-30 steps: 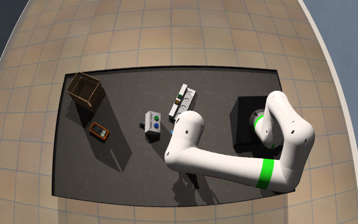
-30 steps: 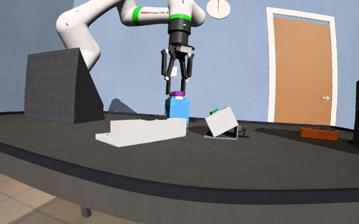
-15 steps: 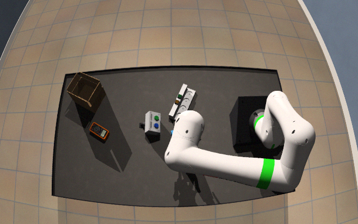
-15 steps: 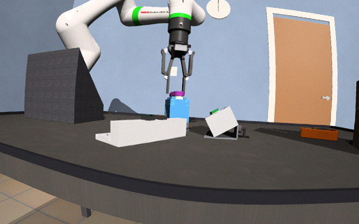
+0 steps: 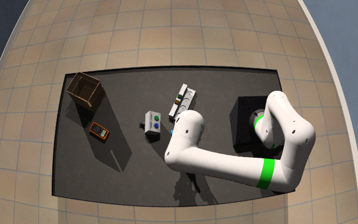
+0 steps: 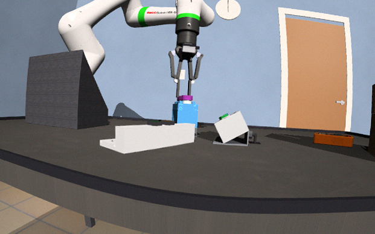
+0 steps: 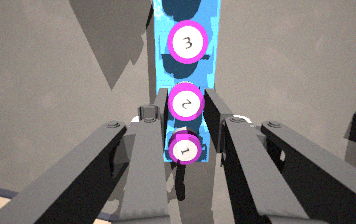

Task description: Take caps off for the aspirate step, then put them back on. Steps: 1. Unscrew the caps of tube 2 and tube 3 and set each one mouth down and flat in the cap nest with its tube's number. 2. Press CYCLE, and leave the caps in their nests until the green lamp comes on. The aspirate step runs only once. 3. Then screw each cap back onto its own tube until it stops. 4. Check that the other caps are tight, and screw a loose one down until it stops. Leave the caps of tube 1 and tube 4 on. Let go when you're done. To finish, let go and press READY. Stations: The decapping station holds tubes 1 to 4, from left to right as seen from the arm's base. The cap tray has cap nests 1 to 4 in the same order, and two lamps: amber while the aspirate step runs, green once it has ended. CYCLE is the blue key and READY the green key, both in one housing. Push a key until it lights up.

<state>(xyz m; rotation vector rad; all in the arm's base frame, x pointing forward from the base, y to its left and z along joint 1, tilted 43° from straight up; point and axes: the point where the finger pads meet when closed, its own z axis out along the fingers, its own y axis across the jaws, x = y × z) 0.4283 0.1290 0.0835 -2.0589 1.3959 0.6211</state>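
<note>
The blue decapping station holds tubes with purple-rimmed white caps; in the wrist view I see cap 1, cap 2 and cap 3, all on their tubes. Tube 4 is out of view. My gripper points straight down over the station, and its two fingers press on either side of cap 2. From the side, the gripper meets the purple cap on top of the station. The white cap tray shows empty nests. The key box carries the green key and the blue key, both unlit.
A cardboard box stands at the far left of the table, with an orange multimeter near it. The dark pedestal carries the arm's base. The cap tray and the key box flank the station.
</note>
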